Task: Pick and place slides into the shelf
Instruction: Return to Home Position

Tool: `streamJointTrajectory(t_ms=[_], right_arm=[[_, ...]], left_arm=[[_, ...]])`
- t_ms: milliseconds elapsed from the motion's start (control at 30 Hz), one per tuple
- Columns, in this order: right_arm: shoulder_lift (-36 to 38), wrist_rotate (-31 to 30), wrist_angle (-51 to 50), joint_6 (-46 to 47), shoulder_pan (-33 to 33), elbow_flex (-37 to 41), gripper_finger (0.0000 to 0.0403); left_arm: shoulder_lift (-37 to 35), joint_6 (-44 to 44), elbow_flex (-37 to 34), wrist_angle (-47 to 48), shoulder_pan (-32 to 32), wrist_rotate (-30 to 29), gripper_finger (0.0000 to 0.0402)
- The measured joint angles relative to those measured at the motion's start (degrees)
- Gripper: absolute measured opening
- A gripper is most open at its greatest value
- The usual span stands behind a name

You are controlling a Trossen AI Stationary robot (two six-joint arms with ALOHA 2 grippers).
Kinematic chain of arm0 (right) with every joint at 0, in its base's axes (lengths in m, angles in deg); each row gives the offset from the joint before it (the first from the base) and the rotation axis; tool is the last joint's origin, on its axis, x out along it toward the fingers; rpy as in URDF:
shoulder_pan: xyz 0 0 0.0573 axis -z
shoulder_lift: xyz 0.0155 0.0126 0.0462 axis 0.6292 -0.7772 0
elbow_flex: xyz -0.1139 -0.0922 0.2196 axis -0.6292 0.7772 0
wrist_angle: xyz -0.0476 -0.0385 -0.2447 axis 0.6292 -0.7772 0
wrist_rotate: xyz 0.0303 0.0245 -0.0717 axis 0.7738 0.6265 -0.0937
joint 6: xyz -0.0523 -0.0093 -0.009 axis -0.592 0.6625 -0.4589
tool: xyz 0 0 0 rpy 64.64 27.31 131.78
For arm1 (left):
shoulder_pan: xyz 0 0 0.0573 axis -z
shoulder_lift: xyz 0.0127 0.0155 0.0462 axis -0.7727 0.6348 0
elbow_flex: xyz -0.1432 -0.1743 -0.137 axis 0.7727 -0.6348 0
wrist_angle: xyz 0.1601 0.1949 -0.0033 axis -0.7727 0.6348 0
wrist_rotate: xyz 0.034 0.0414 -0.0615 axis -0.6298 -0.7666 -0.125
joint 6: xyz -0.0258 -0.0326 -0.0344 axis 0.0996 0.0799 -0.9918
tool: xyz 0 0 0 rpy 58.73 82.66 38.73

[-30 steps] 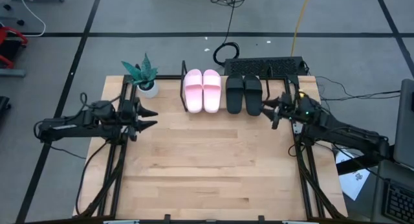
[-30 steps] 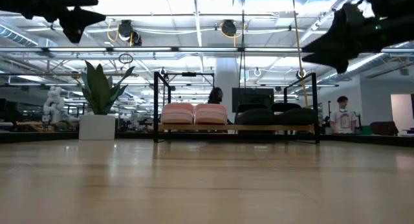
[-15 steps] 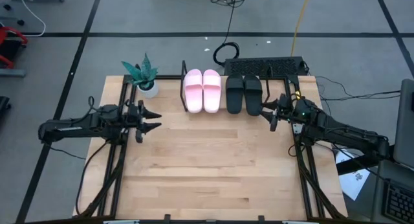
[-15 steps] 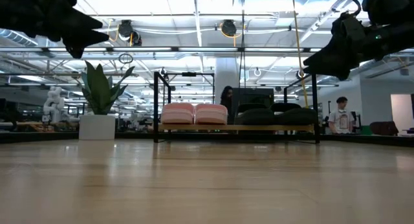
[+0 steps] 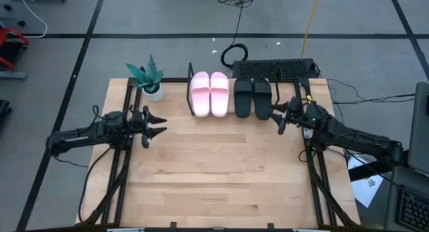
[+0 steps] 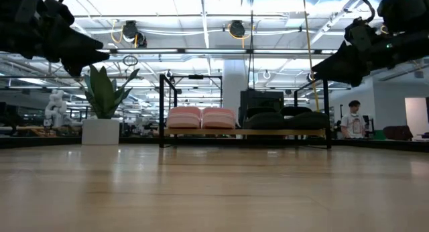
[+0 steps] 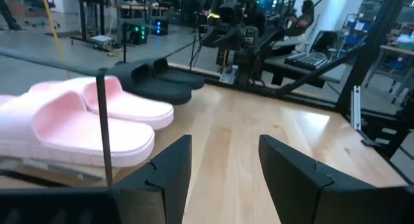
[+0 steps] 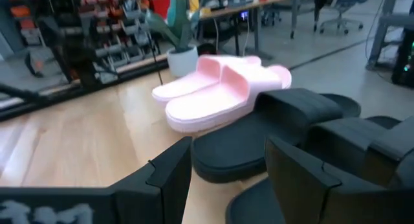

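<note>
Both arms have sunk lower over the last second, which shows most clearly in the low view. There the left tool (image 5: 159, 125) has dropped from the top corner to about the height of the plant's leaf tips. Its arm has also folded in a little toward the left edge of the counter (image 5: 214, 171). Its fingers stand apart with nothing between them, and it hangs over the counter's left side, well apart from the shelf (image 6: 234, 133).

The right tool (image 5: 279, 119) has barely shifted. It hovers by the right edge with its fingers likewise apart and empty, just beside the outer black slide (image 5: 262, 98) and the shelf's right end frame. From above it seems clear of both, though the gap is too fine to be sure.

Four slides (image 5: 219, 94) lie on the shelf, side by side in one row along the counter's far edge. A pink pair (image 5: 201, 94) is on the left, its two touching, and a black pair (image 5: 242, 96) is on the right. Together they fill the board from one end frame to the other. One potted plant (image 5: 153, 90) stands at the far left corner, near the shelf's left end frame.

From the shelf's front to the near edge the counter is bare wood, open between the two tools.
</note>
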Motion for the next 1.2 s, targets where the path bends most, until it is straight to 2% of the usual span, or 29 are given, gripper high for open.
streamJointTrajectory(t_ms=[233,500,700,900,1200], right_arm=[[0.0,0.1,9.6,1.6,0.0,7.0,0.0185],[0.0,0.0,10.2,2.3,-0.3,8.5,0.0185],[0.3,1.7,20.0,1.0,-0.7,8.6,0.0185],[0.4,2.9,18.6,1.6,-1.1,8.7,0.0185],[0.3,3.2,9.5,3.2,-3.6,8.8,0.0185]], left_arm=[[-2.2,0.0,-0.3,4.2,-0.2,0.1,0.0182],[-2.3,1.6,-0.3,6.2,-0.2,-0.4,0.0182],[-2.3,2.5,-0.3,5.5,-0.2,-2.4,0.0182],[-2.3,2.4,-0.3,4.5,-0.2,-2.2,0.0182],[-2.3,1.5,-0.3,4.1,-0.2,-2.0,0.0182]])
